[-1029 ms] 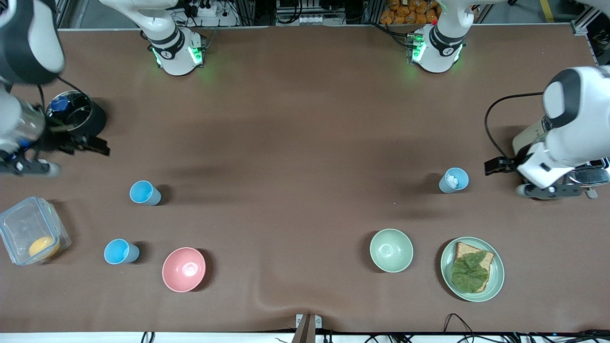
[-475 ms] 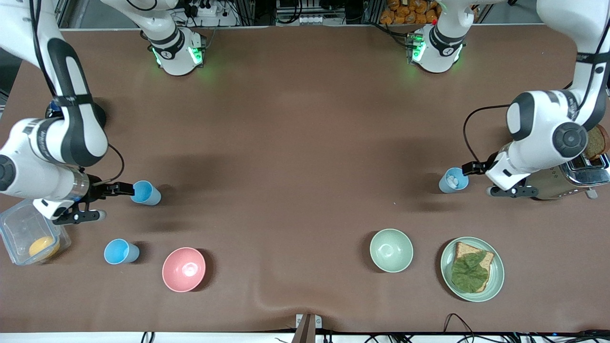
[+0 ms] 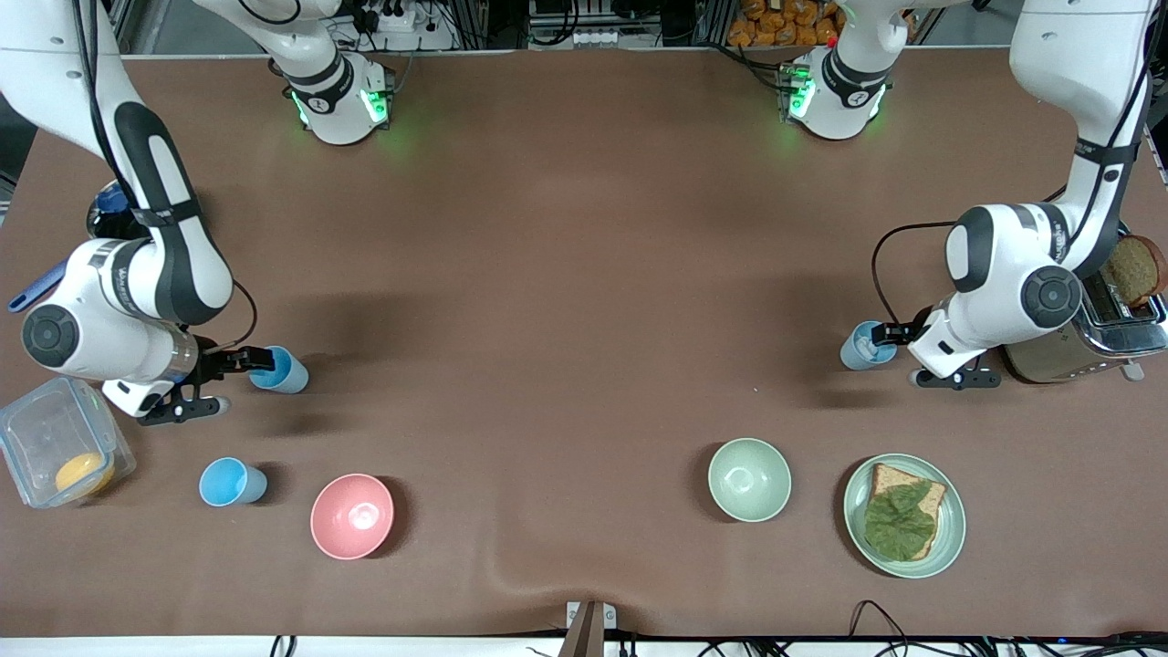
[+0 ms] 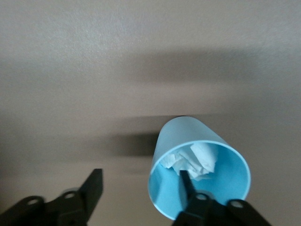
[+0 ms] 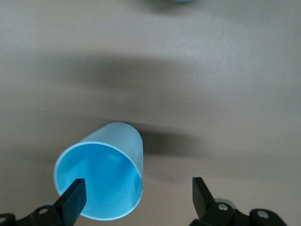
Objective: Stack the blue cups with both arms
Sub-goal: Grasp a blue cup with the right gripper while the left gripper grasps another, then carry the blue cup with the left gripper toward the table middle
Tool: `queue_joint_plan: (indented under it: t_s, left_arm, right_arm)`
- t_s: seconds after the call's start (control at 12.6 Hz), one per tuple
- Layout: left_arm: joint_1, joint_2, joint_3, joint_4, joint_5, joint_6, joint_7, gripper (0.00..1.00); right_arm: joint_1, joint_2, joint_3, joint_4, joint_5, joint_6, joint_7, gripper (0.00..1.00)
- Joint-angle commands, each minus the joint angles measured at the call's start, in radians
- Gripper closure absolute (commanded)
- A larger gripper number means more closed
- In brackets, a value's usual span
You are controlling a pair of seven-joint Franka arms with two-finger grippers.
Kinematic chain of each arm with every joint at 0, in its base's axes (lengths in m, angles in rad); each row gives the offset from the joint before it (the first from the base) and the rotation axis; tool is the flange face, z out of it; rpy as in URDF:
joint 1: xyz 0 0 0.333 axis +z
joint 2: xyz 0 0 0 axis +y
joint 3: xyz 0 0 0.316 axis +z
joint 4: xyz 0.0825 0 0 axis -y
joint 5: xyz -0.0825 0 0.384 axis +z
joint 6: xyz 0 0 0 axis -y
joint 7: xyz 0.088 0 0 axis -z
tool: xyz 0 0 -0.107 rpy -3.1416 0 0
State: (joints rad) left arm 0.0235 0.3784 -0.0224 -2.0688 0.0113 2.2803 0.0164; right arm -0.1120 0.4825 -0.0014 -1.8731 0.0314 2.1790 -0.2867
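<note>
The table (image 3: 584, 228) fills the front view, with the arm bases along the top edge.

At mid-height of the frame, toward the right arm's end, a bright cup (image 3: 283, 371) stands upright. The right claw (image 3: 254, 359) is at its rim, spread wide. In the right wrist view the claw (image 5: 137, 181) straddles one wall of this cup (image 5: 117, 141). One finger (image 5: 73, 195) shows over the cup's mouth and the other stands outside, clear of the wall. Nothing is gripped.

At the same height, toward the left arm's end, stands the pale cup (image 3: 856, 349). The left claw (image 3: 881, 333) is at its rim. In the left wrist view the claw (image 4: 140, 174) is spread. One finger (image 4: 186, 183) reaches inside the cup (image 4: 188, 136) next to the white bits (image 4: 195, 157), and the other finger is outside, well apart from the wall. It does not pinch the cup.

A third cup (image 3: 233, 482) stands low in the frame, nearer the camera than the bright cup. It is just beside a pink bowl (image 3: 352, 516) and no claw touches it.

Also low in the frame are a green bowl (image 3: 749, 479) and a plate (image 3: 954, 534) with bread and a leaf. A clear box (image 3: 41, 429) holding something orange sits at the right arm's end. A toaster (image 3: 1086, 351) stands by the left arm's wrist.
</note>
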Motion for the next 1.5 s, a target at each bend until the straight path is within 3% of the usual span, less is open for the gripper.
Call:
queue_joint_plan:
  t_s: [0.0,0.08,0.16,0.24,0.32,0.63,0.95,1.27,1.42]
  left_arm:
    - [0.007,0.022,-0.007,0.01,-0.053,0.011,0.013,0.8]
    - [0.007,0.023,-0.007,0.012,-0.053,0.011,0.013,0.94]
    - [0.007,0.016,-0.007,0.01,-0.053,0.011,0.019,1.0]
    - [0.006,0.008,-0.007,0.009,-0.053,0.008,0.023,1.0]
    - [0.004,-0.006,-0.01,0.009,-0.053,0.001,0.023,1.0]
    - [0.0,-0.11,-0.033,0.024,-0.077,-0.117,-0.036,1.0]
    - [0.001,-0.157,-0.203,0.044,-0.159,-0.199,-0.33,1.0]
    - [-0.014,-0.119,-0.391,0.116,-0.16,-0.199,-0.706,1.0]
    - [-0.084,-0.078,-0.422,0.186,-0.156,-0.197,-0.881,1.0]
  right_arm:
    - [-0.018,0.019,0.017,-0.017,-0.016,0.005,-0.011,0.0]
    - [-0.017,0.027,0.017,-0.015,-0.016,0.01,-0.011,0.0]
    - [-0.009,0.03,0.015,-0.012,-0.016,0.011,-0.012,0.22]
    - [-0.002,0.036,0.017,-0.012,-0.016,0.015,-0.011,0.74]
    - [-0.002,0.039,0.015,-0.011,-0.016,0.015,-0.012,1.0]
    - [-0.012,0.05,0.017,-0.008,-0.016,0.016,-0.049,1.0]
    - [-0.003,0.03,0.017,0.006,-0.016,0.001,-0.049,1.0]
    - [0.003,-0.001,0.02,0.096,-0.016,-0.148,-0.051,1.0]
    - [0.012,-0.022,0.021,0.143,-0.016,-0.211,-0.051,1.0]
